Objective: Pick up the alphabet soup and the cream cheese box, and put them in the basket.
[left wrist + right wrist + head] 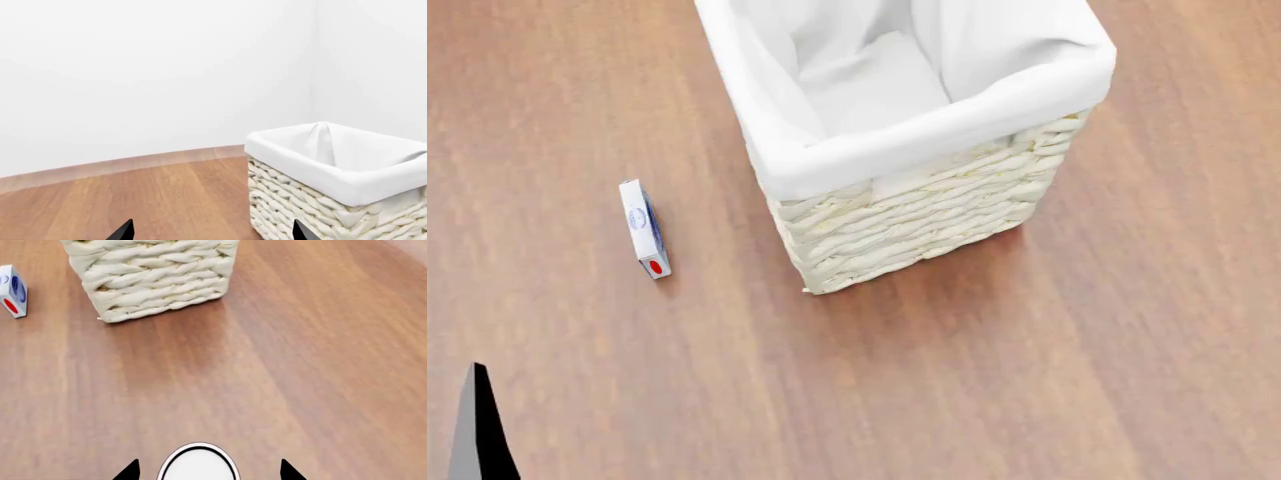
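The cream cheese box [643, 228] lies on the wooden floor left of the basket [961, 120]; the right wrist view shows the box [13, 290] far ahead beside the basket's woven wall [157, 280]. A white oval can end with a dark rim, the alphabet soup [199, 466], sits between the black fingertips of my right gripper [208, 472], which is open around it. My left gripper [212, 235] is open with nothing between its tips, low beside the basket [333, 170]. One dark finger [478, 430] shows at the head view's lower left corner.
The basket's white liner [868, 80] holds nothing visible inside. Wooden floor [1028, 380] surrounds everything, and white walls [167, 75] stand behind the basket.
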`<state>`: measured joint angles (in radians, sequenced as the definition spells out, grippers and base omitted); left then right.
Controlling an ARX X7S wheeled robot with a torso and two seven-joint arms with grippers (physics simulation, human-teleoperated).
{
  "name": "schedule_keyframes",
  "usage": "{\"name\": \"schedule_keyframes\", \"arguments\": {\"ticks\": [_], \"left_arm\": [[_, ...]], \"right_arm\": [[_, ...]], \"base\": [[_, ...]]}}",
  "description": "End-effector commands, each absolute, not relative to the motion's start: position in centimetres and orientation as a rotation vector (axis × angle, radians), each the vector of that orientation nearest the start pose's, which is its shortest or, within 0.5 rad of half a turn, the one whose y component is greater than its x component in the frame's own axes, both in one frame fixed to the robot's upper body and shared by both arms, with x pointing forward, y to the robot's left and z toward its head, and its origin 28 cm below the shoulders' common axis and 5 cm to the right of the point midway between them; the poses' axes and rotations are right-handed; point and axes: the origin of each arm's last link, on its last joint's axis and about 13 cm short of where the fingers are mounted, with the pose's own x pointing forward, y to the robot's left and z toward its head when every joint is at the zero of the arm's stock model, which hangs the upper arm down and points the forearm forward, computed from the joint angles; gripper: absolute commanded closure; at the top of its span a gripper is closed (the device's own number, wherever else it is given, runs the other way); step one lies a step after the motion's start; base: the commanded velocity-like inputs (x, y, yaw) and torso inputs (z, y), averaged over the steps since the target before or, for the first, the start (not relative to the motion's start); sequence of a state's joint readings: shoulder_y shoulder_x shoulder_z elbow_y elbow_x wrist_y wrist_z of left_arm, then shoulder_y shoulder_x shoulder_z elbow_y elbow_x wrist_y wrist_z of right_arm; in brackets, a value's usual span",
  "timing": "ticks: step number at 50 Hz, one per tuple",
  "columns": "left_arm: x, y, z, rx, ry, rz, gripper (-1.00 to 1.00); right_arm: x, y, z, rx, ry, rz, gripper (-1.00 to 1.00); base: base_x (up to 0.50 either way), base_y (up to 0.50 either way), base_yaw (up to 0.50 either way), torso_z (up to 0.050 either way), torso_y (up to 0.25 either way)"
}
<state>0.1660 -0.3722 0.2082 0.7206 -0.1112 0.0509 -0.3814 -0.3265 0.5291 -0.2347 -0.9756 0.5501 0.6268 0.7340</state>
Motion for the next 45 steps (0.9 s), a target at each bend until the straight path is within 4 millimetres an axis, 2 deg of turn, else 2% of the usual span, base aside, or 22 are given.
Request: {"name": "schedule_keyframes", "arguments": {"ticks": [1, 17, 19, 22, 25, 27, 45], "left_arm": [[15.5, 21.1, 13.0, 0.027, -0.547, -0.004, -1.00], [15.6, 21.1, 13.0, 0.022, -0.545, -0.003, -1.00], [15.7, 21.1, 12.9, 0.023, -0.545, -0.001, -1.00], [15.6, 21.1, 13.0, 0.022, -0.545, -0.001, -1.00], [15.6, 21.1, 13.0, 0.022, -0.546, 0.001, -1.00], [15.5, 21.2, 13.0, 0.022, -0.547, 0.002, -1.00], [15.5, 21.3, 13.0, 0.023, -0.548, 0.007, -1.00]], "right_arm": [[10.0, -9.6, 10.7, -0.034, 0.199, -0.040, -1.00], [10.6, -9.7, 9.9, -0.028, 0.225, -0.040, -1.00], [10.6, -9.7, 9.3, -0.029, 0.228, -0.041, -1.00], [10.7, -9.7, 9.6, -0.027, 0.231, -0.041, -1.00], [10.7, -9.7, 8.8, -0.021, 0.237, -0.037, -1.00], [10.7, -9.6, 9.2, -0.017, 0.242, -0.032, -1.00], [11.0, -9.7, 8.5, -0.004, 0.263, -0.042, -1.00]], "base": [[0.00, 0.00, 0.00, 0.000, 0.000], [0.00, 0.00, 0.00, 0.000, 0.000], [0.00, 0.00, 0.00, 0.000, 0.000], [0.00, 0.00, 0.00, 0.000, 0.000], [0.00, 0.00, 0.00, 0.000, 0.000], [0.00, 0.00, 0.00, 0.000, 0.000], [0.00, 0.00, 0.00, 0.000, 0.000]]}}
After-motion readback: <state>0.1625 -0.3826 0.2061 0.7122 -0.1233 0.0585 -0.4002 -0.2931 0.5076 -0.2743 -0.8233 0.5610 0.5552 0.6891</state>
